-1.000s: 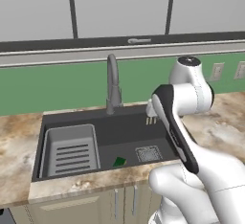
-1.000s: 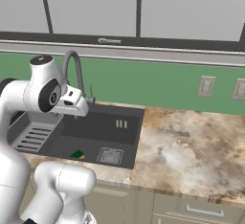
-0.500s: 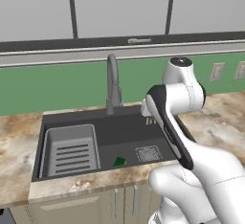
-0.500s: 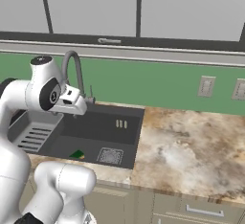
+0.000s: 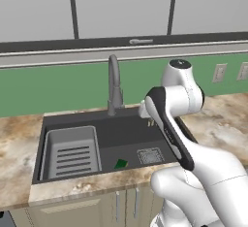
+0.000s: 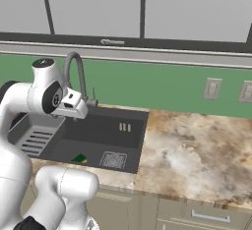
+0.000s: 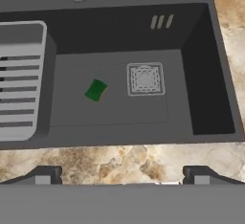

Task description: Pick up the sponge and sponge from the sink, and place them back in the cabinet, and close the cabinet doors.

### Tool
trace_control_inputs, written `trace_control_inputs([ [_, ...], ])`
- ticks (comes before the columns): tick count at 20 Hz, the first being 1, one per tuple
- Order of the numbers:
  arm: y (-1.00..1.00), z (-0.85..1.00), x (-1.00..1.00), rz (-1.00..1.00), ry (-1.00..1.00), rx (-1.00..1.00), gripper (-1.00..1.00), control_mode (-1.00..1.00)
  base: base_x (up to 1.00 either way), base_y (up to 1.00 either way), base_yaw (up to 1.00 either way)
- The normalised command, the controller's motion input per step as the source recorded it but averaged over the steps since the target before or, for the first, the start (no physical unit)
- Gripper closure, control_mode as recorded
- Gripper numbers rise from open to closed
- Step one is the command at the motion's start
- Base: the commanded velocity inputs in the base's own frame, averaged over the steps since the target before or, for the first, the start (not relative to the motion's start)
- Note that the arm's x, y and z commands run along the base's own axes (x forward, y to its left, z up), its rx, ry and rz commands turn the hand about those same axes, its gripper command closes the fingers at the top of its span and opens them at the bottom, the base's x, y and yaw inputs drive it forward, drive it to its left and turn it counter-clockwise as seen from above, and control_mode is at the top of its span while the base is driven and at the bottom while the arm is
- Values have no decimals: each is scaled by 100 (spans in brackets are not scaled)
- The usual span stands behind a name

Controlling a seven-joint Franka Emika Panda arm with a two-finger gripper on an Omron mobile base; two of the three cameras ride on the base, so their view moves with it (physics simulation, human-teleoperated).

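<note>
One sponge [image 7: 96, 90], green side up, lies on the floor of the dark grey sink [image 7: 110, 108], between the ribbed rack [image 7: 19, 77] and the square drain [image 7: 145, 79]. My gripper [image 7: 122, 176] hangs high above the basin's front edge, looking straight down. It is open, with its two fingertips [image 7: 44, 175] far apart and nothing between them. From the base, the sponge [image 5: 120, 163] rests near the sink's front wall, and my white hand [image 6: 72, 103] hovers over the basin by the faucet [image 6: 76, 74]. The cabinet and its doors are in view.
The gooseneck faucet [image 5: 114, 88] rises behind the sink. Marbled countertop [image 6: 197, 150] spreads to the right of it, with a narrow strip [image 7: 124, 158] in front. Flat grey wall cabinets [image 5: 121, 8] hang above a green backsplash with outlets [image 6: 212, 88].
The arm's upper joint has shifted slightly left in the left base view. The gripper has stayed open and the sponge has not moved.
</note>
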Motion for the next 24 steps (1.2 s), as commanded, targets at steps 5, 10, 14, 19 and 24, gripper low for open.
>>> trace_control_inputs([
  [5,6,-7,7,0,0,3,-100,-100,0,0,0],
  [10,2,-10,3,0,0,0,-100,-100,0,0,0],
  [14,7,-16,2,0,0,0,-100,-100,0,0,0],
  [19,6,-23,0,0,0,0,-100,-100,0,0,0],
  [24,5,-22,0,0,0,0,-100,-100,0,0,0],
])
